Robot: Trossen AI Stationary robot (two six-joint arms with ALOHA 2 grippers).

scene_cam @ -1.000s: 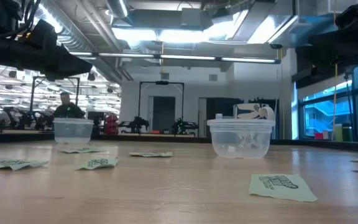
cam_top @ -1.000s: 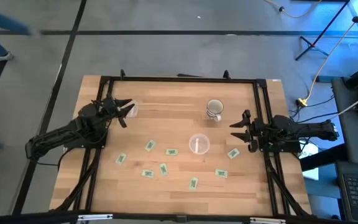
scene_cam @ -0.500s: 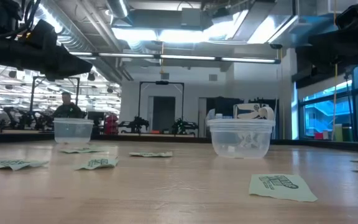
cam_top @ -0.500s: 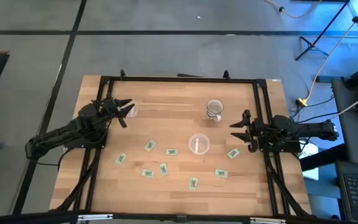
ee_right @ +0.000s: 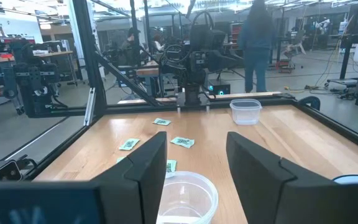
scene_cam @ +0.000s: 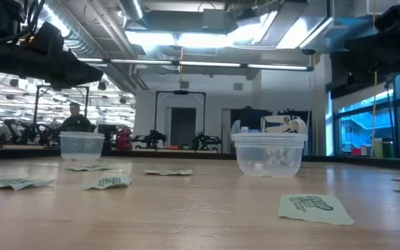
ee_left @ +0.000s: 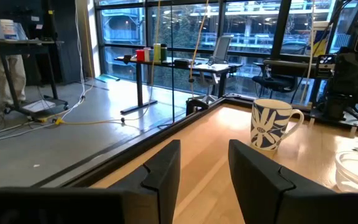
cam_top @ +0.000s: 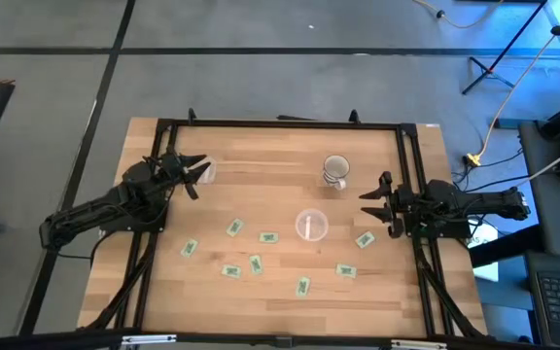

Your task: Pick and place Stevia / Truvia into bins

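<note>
Several pale green sachets (cam_top: pixel 256 262) lie flat on the wooden table, mostly in its near half; they also show in the low view (scene_cam: pixel 316 207) and the right wrist view (ee_right: pixel 182 141). One clear cup (cam_top: pixel 311 225) stands mid-table and shows in the low view (scene_cam: pixel 269 154). A second clear cup (cam_top: pixel 209 171) stands at the far left, in the low view (scene_cam: pixel 82 146). My left gripper (cam_top: pixel 198 176) is open and empty, raised beside the second cup. My right gripper (cam_top: pixel 371 202) is open and empty at the right side, to the right of the middle cup (ee_right: pixel 185 196).
A white mug with dark markings (cam_top: pixel 335 171) stands at the far middle, also in the left wrist view (ee_left: pixel 272 124). A black frame (cam_top: pixel 280 124) runs round the table's edges. One sachet (cam_top: pixel 365 239) lies just in front of my right gripper. People show in the room beyond.
</note>
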